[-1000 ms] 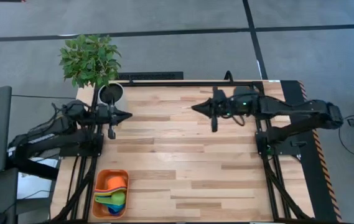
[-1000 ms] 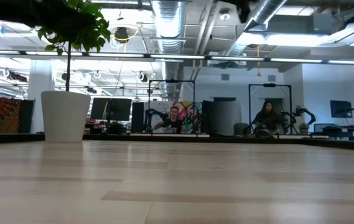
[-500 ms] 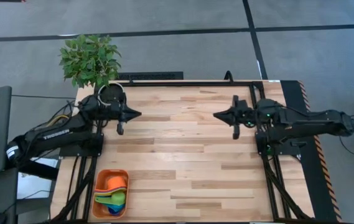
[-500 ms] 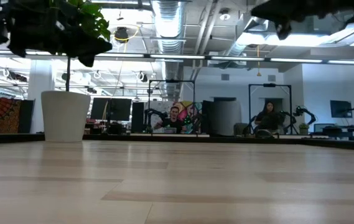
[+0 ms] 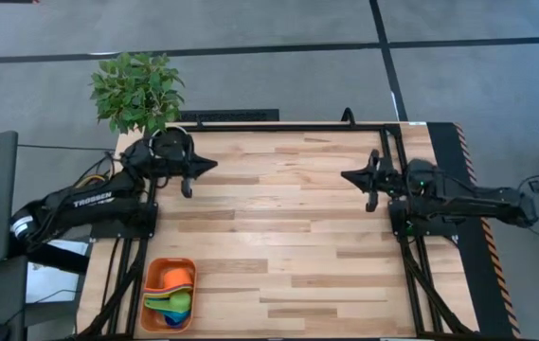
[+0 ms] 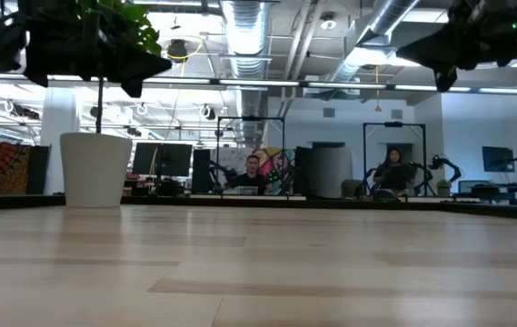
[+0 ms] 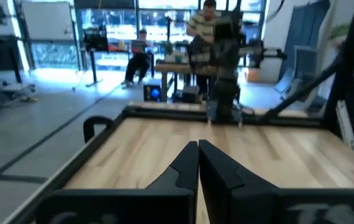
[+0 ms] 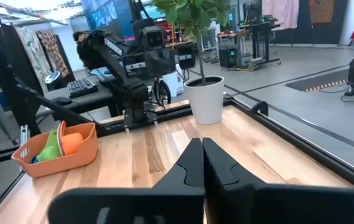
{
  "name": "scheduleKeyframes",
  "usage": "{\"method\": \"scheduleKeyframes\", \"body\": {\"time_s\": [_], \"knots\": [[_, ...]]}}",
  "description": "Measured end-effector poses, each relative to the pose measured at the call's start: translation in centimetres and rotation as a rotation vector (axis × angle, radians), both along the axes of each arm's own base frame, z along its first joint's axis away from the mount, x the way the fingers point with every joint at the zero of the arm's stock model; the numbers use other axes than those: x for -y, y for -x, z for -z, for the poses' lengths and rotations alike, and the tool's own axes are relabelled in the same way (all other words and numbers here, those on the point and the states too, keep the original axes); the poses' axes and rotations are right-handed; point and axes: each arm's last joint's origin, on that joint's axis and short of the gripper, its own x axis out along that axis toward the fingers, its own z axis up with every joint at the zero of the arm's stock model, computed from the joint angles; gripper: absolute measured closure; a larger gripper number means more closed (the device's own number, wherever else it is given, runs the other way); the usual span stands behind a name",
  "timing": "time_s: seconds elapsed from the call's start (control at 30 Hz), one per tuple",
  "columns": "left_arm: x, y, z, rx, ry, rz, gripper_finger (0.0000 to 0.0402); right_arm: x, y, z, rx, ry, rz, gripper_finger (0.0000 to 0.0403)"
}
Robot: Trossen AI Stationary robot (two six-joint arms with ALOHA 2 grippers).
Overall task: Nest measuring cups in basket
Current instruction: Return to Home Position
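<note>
The orange basket (image 5: 169, 293) sits at the table's near left corner with the measuring cups (image 5: 174, 301) nested inside it; orange, green, yellow and blue ones show. In the right wrist view the basket (image 8: 58, 152) stands far off, an orange and a green cup (image 8: 57, 144) showing above its rim. My left gripper (image 5: 214, 164) hovers shut above the far left of the table, beside the white plant pot. My right gripper (image 5: 344, 175) hovers shut above the table's right side. Both fingertip pairs, left (image 7: 198, 145) and right (image 8: 201, 143), are closed and hold nothing.
A white plant pot (image 5: 169, 142) with a leafy green plant (image 5: 134, 90) stands at the far left corner, seen also in the low view as the pot (image 6: 95, 169). A black frame rail (image 5: 278, 126) runs along the far edge. People sit in the room beyond.
My right arm has drawn back toward the table's right edge, its gripper moving from the far middle to the right side. My left arm has swung its gripper a little toward the table's right and far edge, next to the plant pot. The basket and cups have stayed still.
</note>
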Motion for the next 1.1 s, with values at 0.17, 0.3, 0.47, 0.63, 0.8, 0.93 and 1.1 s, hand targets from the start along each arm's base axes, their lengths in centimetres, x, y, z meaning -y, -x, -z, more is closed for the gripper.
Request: {"method": "scheduleKeyframes", "body": {"time_s": [0.17, 0.3, 0.47, 0.63, 0.8, 0.93, 1.1], "knots": [[-0.4, 1.5, -0.5, -0.001, -0.03, -0.017, 0.0401, 0.0, 0.9, 1.2, 0.017, -0.004, 0.015, 0.0386], [-1.0, 2.6, -0.2, -0.044, -0.022, -0.051, 0.0401, 0.1, 1.8, 1.5, 0.01, 0.004, 0.045, 0.0393], [-1.2, 2.5, 0.7, -0.113, 0.003, 0.002, 0.0401, 0.3, 3.3, 1.5, 0.029, 0.023, 0.101, 0.0394], [0.0, 1.0, 1.0, -0.126, 0.018, 0.044, 0.0401, 0.0, 4.1, 1.5, 0.065, 0.01, 0.064, 0.0391], [2.1, -0.8, 1.2, -0.134, -0.008, 0.073, 0.0401, -0.1, 4.2, 1.7, 0.048, -0.021, 0.045, 0.0397], [3.3, -0.6, 0.5, -0.093, -0.031, 0.083, 0.0401, -0.1, 4.1, 2.1, 0.015, -0.058, 0.025, 0.0389], [4.2, 1.7, -0.1, -0.095, -0.042, 0.037, 0.0401, -0.2, 4.2, 2.1, 0.009, -0.043, -0.006, 0.0398]]}}
